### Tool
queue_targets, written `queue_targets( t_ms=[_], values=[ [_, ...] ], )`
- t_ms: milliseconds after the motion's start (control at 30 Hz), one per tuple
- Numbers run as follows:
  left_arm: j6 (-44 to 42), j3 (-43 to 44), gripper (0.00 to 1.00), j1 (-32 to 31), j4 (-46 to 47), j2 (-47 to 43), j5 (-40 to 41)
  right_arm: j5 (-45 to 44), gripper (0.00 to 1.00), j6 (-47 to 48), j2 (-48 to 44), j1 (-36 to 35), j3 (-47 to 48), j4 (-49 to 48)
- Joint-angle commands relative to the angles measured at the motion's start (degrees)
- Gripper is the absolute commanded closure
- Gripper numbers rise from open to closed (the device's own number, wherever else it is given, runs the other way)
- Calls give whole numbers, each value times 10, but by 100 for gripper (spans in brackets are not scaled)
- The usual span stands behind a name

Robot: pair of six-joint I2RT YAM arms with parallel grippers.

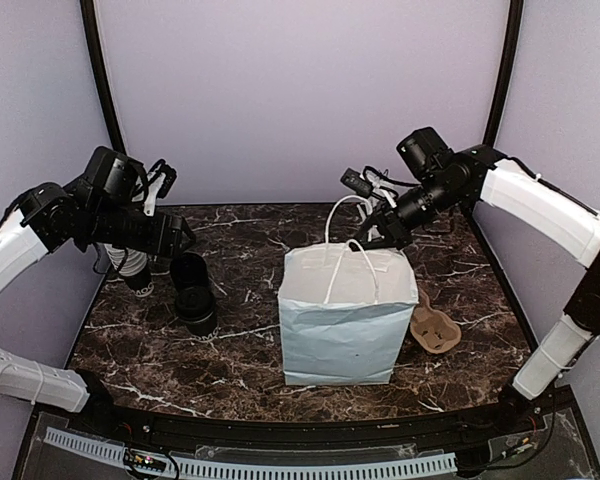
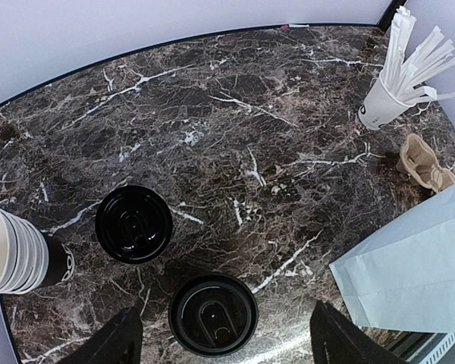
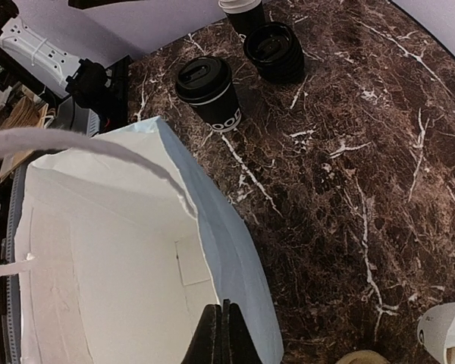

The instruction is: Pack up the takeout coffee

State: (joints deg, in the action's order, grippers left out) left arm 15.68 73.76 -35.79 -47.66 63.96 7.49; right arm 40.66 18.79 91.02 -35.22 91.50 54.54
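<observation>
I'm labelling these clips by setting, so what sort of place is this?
Most likely a robot test cell staged as a coffee takeout counter: a dark marble table inside plain lilac walls, with a lidded takeout coffee, a white paper bag and a cup of wrapped sticks.

The left arm (image 1: 40, 215) bends in over the worktop's (image 1: 230, 370) left edge, left gripper (image 1: 185, 238) spread wide (fingers (image 2: 117, 341) well apart), while the right arm (image 1: 540, 200) arches in from the right edge, right gripper (image 3: 224, 334) pinched on the paper bag's (image 1: 335, 320) rim.
</observation>
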Motion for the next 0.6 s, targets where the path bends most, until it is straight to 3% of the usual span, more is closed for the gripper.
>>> queue_targets(
  t_ms=[0,200,367,567],
  values=[
    [-14,29,21,3,-15,24,-1,-33,100,43,26,-3,50,36],
    [-35,70,21,3,-10,68,-15,-60,67,67,52,0,128,97],
    [-57,110,20,3,-13,102,-30,-33,43,140,-24,38,92,135],
    [-75,132,20,3,16,123,-61,-37,36,184,-133,130,-2,157]
  ],
)
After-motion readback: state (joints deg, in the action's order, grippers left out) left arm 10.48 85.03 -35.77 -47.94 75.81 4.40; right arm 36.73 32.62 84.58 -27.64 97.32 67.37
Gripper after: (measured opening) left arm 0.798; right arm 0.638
